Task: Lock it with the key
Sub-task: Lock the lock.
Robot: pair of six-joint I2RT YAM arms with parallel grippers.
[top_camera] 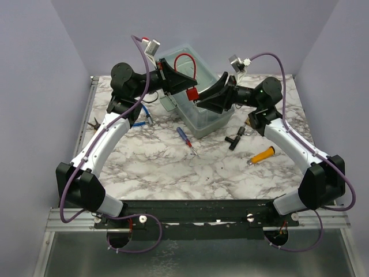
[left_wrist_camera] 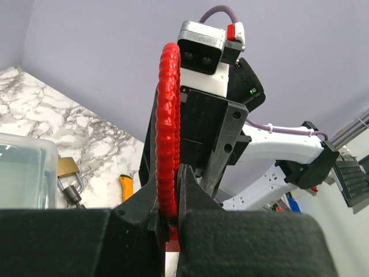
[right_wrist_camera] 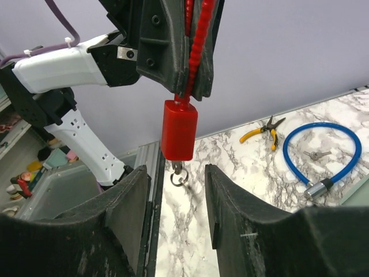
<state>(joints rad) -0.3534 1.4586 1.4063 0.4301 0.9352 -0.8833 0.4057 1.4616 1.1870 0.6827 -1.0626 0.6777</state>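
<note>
Left gripper (left_wrist_camera: 170, 219): clamped on ribbed cable of red lock (right_wrist_camera: 179, 130), held in air above box (top_camera: 202, 118). Red body hangs down; key ring (right_wrist_camera: 179, 178) dangles under it.

Right gripper (right_wrist_camera: 176, 173): jaws wide, nothing held. Fingers (right_wrist_camera: 130, 202) stand either side of key ring, just below red body; contact not seen.

Padlock (left_wrist_camera: 68, 167): brass body, silver shackle, lying on marble table (top_camera: 173, 173) just beside box, apart from both grippers. Orange handle (left_wrist_camera: 125, 187) near it.
</note>
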